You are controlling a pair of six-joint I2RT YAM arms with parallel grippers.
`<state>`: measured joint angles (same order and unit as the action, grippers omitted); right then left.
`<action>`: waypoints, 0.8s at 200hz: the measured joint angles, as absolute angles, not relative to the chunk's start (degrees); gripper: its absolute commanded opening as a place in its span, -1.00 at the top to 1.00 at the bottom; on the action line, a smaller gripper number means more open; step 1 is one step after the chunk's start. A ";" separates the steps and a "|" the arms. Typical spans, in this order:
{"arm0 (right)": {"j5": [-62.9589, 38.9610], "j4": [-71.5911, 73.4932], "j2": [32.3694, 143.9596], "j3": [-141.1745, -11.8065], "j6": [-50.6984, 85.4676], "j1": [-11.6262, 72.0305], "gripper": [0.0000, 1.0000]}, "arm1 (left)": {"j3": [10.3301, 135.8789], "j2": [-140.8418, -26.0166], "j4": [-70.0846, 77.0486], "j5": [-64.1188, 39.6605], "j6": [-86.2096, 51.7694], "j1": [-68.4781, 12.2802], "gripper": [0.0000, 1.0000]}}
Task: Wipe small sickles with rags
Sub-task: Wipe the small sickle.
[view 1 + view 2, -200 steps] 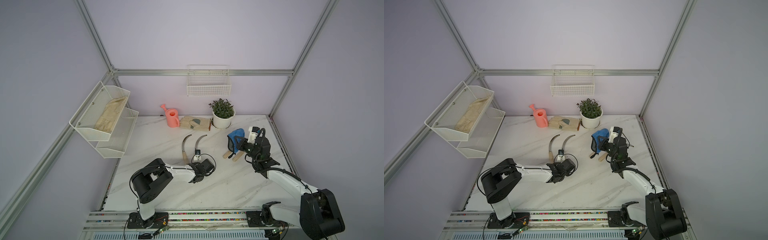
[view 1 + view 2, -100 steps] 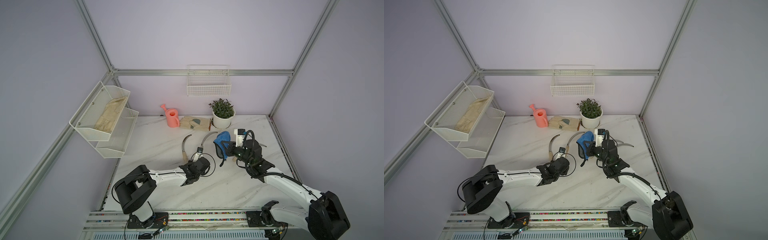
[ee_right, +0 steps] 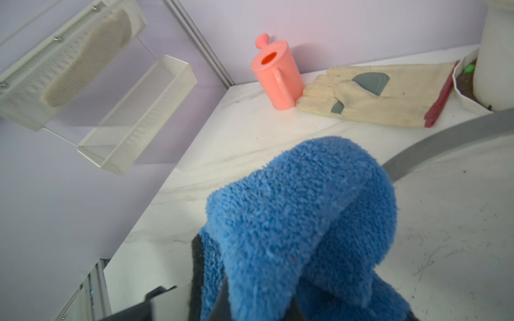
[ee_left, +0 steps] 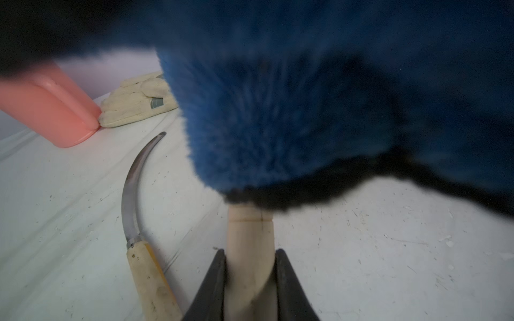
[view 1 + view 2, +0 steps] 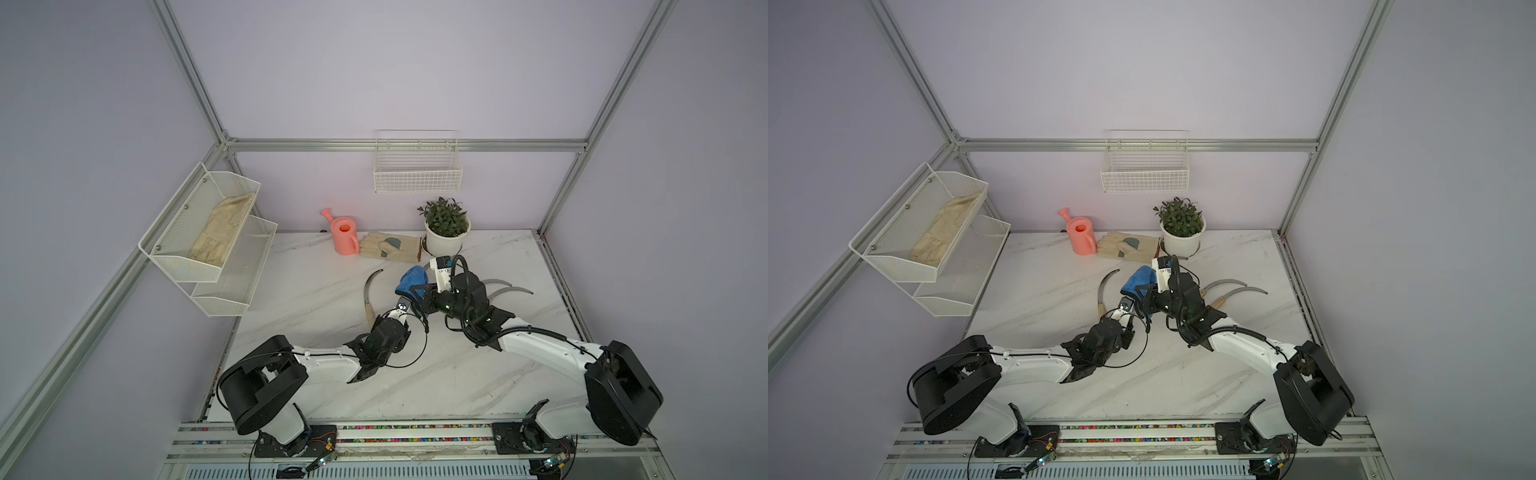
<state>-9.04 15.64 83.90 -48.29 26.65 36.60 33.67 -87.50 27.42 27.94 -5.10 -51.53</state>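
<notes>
My left gripper (image 4: 250, 253) is shut on the pale wooden handle of a small sickle (image 4: 250, 233), held up off the table in the middle (image 5: 404, 306). My right gripper (image 3: 258, 301) is shut on the blue plush rag (image 3: 300, 211), which is folded over that sickle's blade just past the handle (image 5: 412, 282). The grey blade (image 3: 445, 137) comes out beyond the rag. Another sickle (image 5: 368, 293) lies on the table to the left of both grippers. Two more sickles (image 5: 1225, 283) (image 5: 1246, 290) lie to the right, behind the right arm.
A pink watering can (image 5: 345, 237), a beige work glove (image 5: 390, 247) and a potted plant (image 5: 447, 239) stand along the back edge. A white mesh shelf (image 5: 208, 232) holding another glove hangs on the left wall, a wire basket (image 5: 417, 174) on the back wall.
My left gripper has lifted one sickle off the table by its handle. My right arm has swung left with the rag and brought it onto that sickle's blade.
</notes>
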 measured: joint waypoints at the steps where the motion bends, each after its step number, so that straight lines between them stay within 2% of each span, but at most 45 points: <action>1: -9.04 15.64 84.05 -48.31 26.63 36.58 1.00 | 33.56 -87.44 27.55 27.86 -5.08 -51.51 1.00; 61: -9.21 16.88 90.91 -51.88 26.98 35.77 1.00 | 26.22 -79.75 36.47 18.33 -1.80 -46.65 1.00; 116: -7.66 17.28 94.17 -52.99 27.11 36.07 1.00 | 24.18 -80.16 47.24 11.16 1.83 -43.70 1.00; 160: -6.31 16.40 94.24 -53.60 26.24 38.02 1.00 | 22.70 -85.25 54.89 5.50 4.16 -41.45 1.00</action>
<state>-6.31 16.40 94.24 -53.60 26.24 38.02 22.70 -85.25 54.89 5.50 4.16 -41.45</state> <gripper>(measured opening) 0.132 0.230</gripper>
